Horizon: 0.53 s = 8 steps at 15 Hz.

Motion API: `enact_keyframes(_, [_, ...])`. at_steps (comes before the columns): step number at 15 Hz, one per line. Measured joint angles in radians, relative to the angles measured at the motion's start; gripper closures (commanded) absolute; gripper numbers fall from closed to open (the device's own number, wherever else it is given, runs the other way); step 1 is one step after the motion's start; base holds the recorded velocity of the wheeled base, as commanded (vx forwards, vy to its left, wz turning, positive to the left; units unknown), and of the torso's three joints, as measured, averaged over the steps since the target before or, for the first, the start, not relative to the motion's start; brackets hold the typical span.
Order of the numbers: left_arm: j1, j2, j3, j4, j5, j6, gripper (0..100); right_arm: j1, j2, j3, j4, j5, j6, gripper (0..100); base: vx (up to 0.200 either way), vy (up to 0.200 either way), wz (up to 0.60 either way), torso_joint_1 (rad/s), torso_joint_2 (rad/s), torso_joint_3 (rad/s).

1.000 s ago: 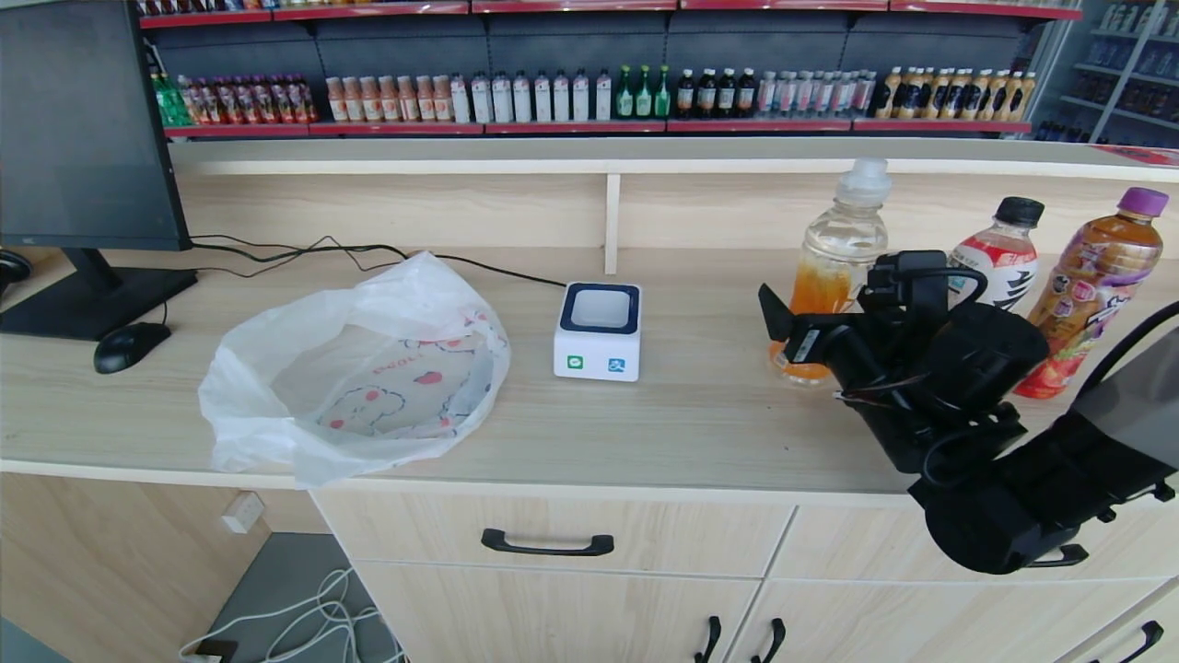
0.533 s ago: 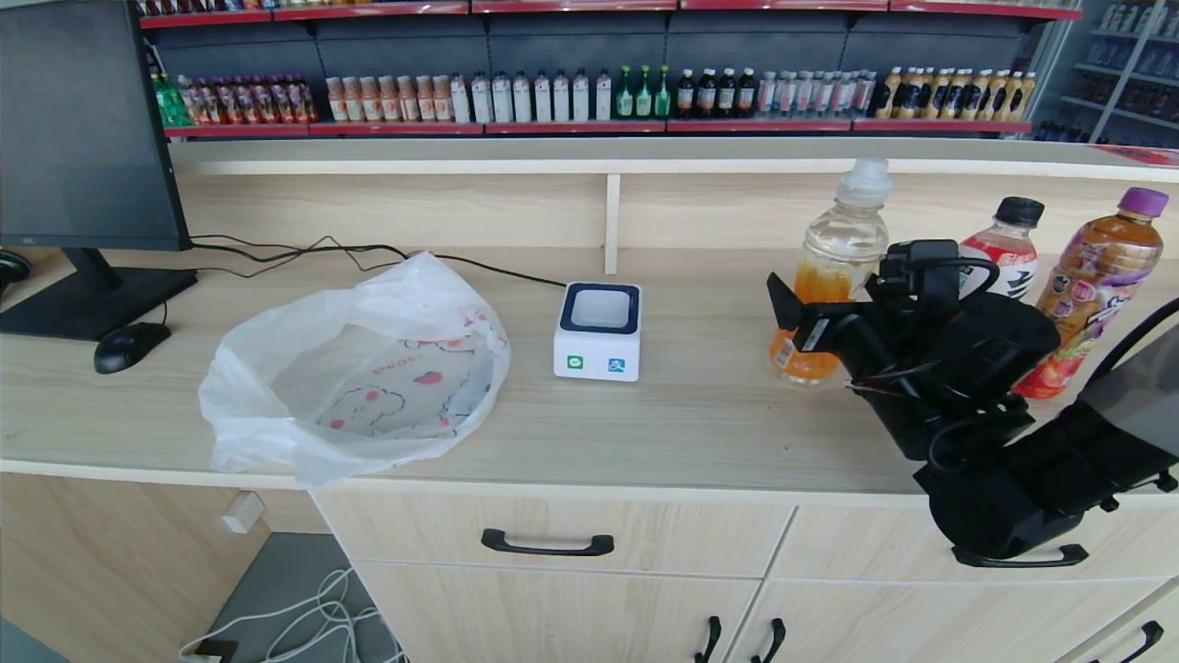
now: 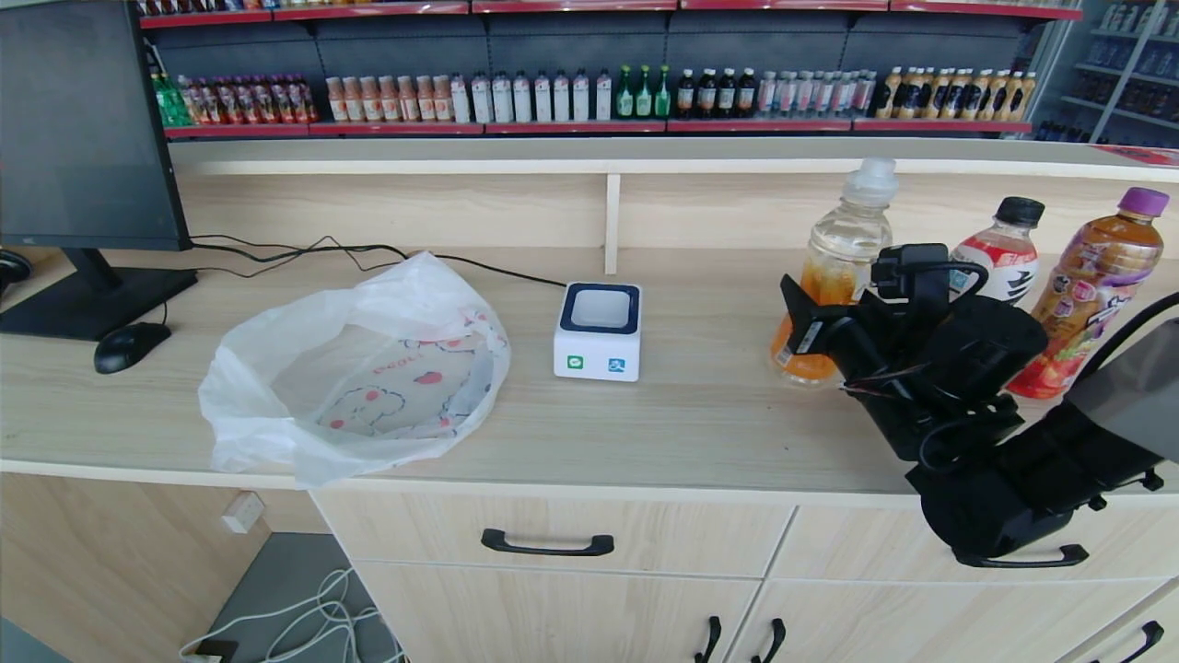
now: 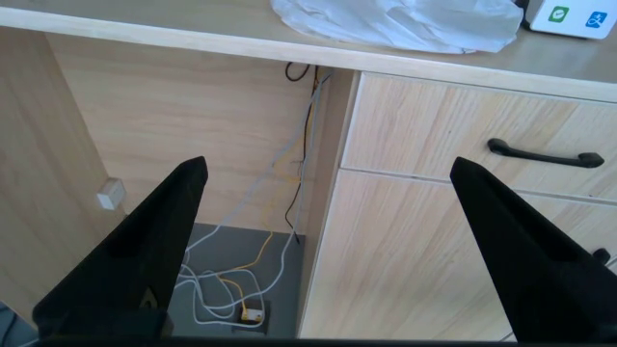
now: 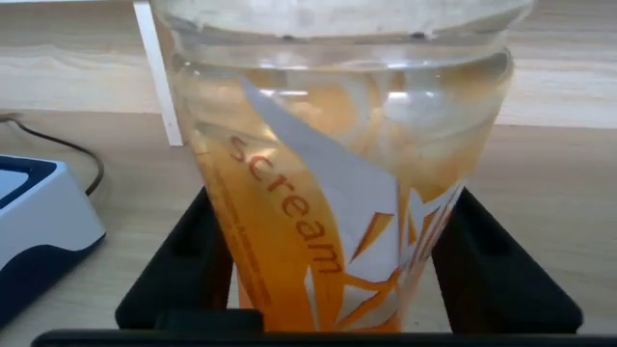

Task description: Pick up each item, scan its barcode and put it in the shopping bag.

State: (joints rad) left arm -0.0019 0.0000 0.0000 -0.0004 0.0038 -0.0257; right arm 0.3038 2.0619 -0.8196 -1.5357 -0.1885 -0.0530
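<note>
A clear bottle of orange drink (image 3: 834,276) stands at the right of the counter, leaning slightly. My right gripper (image 3: 824,313) holds it low down, one finger on each side, and in the right wrist view the bottle (image 5: 328,193) sits between the two black fingers (image 5: 183,280). The white scanner box (image 3: 599,331) is at the counter's middle. To its left, the open white shopping bag (image 3: 359,378) lies on the counter. My left gripper (image 4: 328,241) hangs open below the counter edge, in front of the cabinet.
Two more bottles stand behind my right arm: a black-capped one (image 3: 999,253) and a purple-capped one (image 3: 1091,285). A monitor (image 3: 83,120) and mouse (image 3: 129,345) sit at the far left. Cables run along the counter's back. Drawer handles (image 4: 540,154) face the left gripper.
My right gripper stayed around the orange drink bottle and its visible finger closed in on the bottle's side. The bottle now leans a little to the right.
</note>
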Motion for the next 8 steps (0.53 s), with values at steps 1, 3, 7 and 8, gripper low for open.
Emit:
enact_keyframes(1, [0.0,0.0,0.0,0.0,0.0,0.0,0,0.0,0.0,-0.001,0.001,0.004,0.001,100,0.0,0.0,0.0,0.0,0.0,0.0])
enact_keyframes(3, [0.0,0.0,0.0,0.0,0.0,0.0,0,0.0,0.0,-0.005,0.004,0.005,0.001,100,0.0,0.0,0.0,0.0,0.0,0.0])
enact_keyframes(7, [0.0,0.0,0.0,0.0,0.0,0.0,0,-0.004,-0.002,-0.021,0.005,0.004,0.002,100,0.0,0.0,0.0,0.0,0.0,0.0])
enact_keyframes(8, [0.0,0.0,0.0,0.0,0.0,0.0,0,-0.004,-0.004,-0.027,0.004,0.004,0.001,100,0.0,0.0,0.0,0.0,0.0,0.0])
